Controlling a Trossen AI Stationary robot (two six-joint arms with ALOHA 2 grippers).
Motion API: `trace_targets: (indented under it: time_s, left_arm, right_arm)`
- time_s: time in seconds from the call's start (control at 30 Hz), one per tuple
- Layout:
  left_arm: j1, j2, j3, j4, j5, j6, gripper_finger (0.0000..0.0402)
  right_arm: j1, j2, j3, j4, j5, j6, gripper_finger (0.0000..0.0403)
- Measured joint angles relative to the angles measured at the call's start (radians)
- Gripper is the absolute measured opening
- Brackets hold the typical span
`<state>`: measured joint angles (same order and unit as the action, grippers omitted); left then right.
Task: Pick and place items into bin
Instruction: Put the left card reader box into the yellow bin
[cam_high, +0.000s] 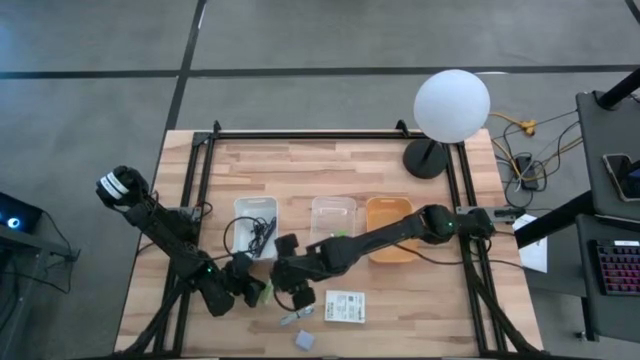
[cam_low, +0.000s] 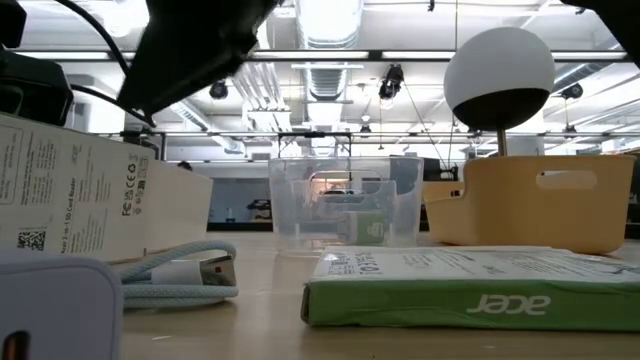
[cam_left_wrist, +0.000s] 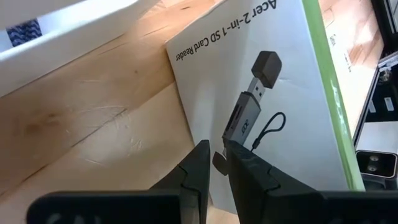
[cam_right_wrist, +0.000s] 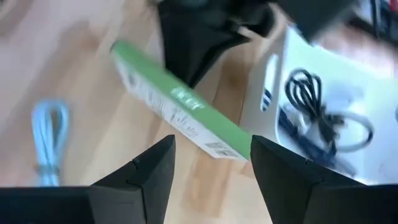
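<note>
the wooden table (cam_high: 330, 170) carries three bins in a row across its middle: a white bin (cam_high: 255, 226) toward the left edge, a clear bin (cam_high: 333, 220) at centre, and an orange bin (cam_high: 390, 228) toward the right edge. a white globe lamp (cam_high: 451, 105) stands at the table's far right corner. the coiled black cable (cam_high: 262, 233) lies inside the white bin. both dark arms meet near the front edge, just in front of the white bin. the right gripper (cam_right_wrist: 211, 163) hangs with its fingers partly open and nothing between them, above a tilted green-edged box (cam_right_wrist: 177, 106). the left gripper (cam_left_wrist: 216, 163) has its fingers nearly together, pinching that box's white face at its edge, beside the printed card reader. a second white printed packet (cam_high: 345, 306) lies flat near the front edge, right of the grippers. a pale blue cable (cam_right_wrist: 50, 140) lies coiled on the wood nearby. a small grey-blue cube (cam_high: 305, 341) sits at the very front edge.
</note>
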<state>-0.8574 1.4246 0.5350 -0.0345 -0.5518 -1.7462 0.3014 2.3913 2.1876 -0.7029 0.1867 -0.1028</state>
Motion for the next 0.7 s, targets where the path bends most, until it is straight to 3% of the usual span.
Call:
trace_targets:
  time_s: [0.2,0.7]
  left_arm:
    - [0.0,0.0,0.0,0.0,0.0,0.0,0.0039]
    - [0.0,0.0,-0.002,0.0,0.005,0.0,0.0039]
  right_arm:
    - [-0.003,0.03,-0.002,0.02,-0.006,-0.227,0.0196]
    - [-0.008,0.07,0.003,0.1,0.0,-0.428,0.0196]
